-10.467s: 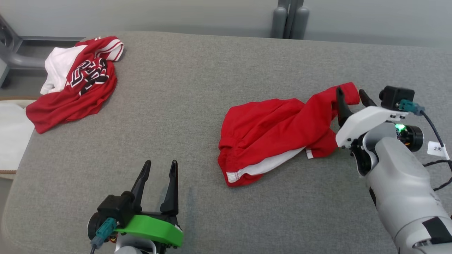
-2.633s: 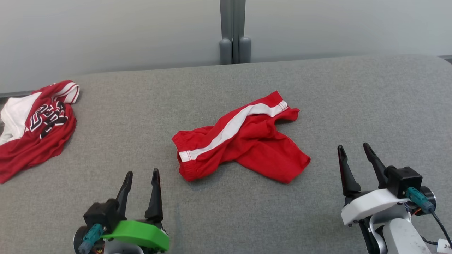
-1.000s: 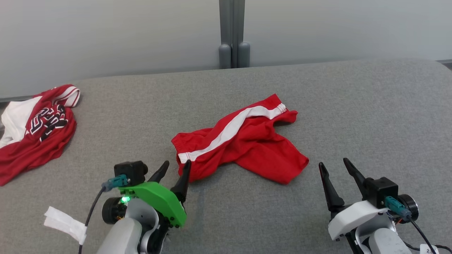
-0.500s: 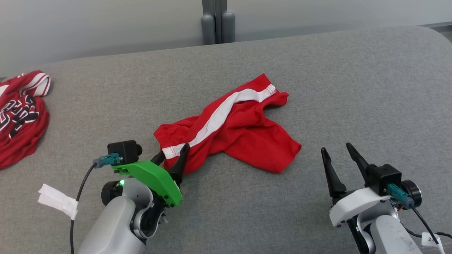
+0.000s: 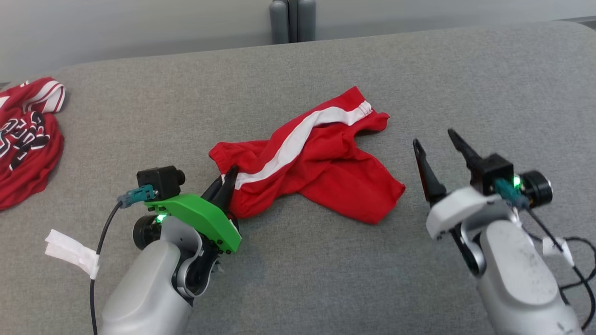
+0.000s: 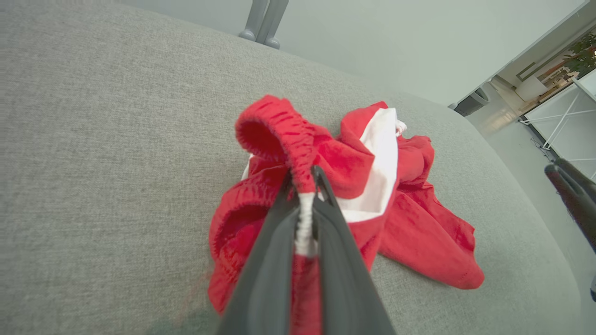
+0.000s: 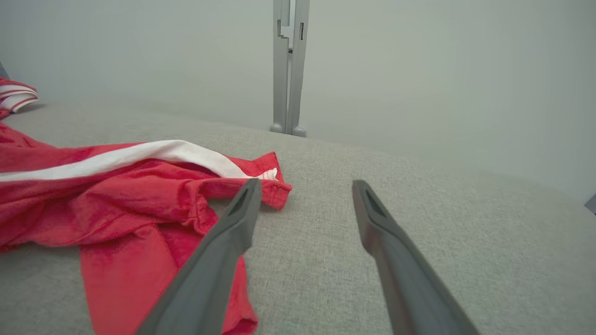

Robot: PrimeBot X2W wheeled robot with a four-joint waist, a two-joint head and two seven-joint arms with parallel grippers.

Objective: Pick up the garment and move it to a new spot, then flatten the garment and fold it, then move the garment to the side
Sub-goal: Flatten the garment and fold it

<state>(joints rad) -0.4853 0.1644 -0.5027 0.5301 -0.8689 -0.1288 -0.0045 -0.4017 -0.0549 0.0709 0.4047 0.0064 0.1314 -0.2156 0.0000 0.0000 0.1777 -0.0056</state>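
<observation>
At the lower left of the head view, the left hand (image 5: 226,179) is clenching the elastic waistband of the red shorts (image 5: 326,172). Its two dark fingers are pressing together, pinching a fold of red band and the white stripe's end between them. Seen along those fingers in the left wrist view, the gathered waistband is standing up in a loop just beyond the fingertips.

Over at the right, the right hand (image 5: 433,137) is hovering with its fingers spread wide, grasping nothing, near the shorts' nearest leg hem. It is not touching the cloth.

The shorts are lying crumpled and twisted near the middle of the grey bench (image 5: 139,116). Their white side stripe is running diagonally from the gripped waistband up to the far leg hem, and the other leg is spreading flat towards the right hand.

A red jersey (image 5: 23,149) with black-and-white lettering is lying bunched at the bench's far left edge, well apart from the shorts.
</observation>
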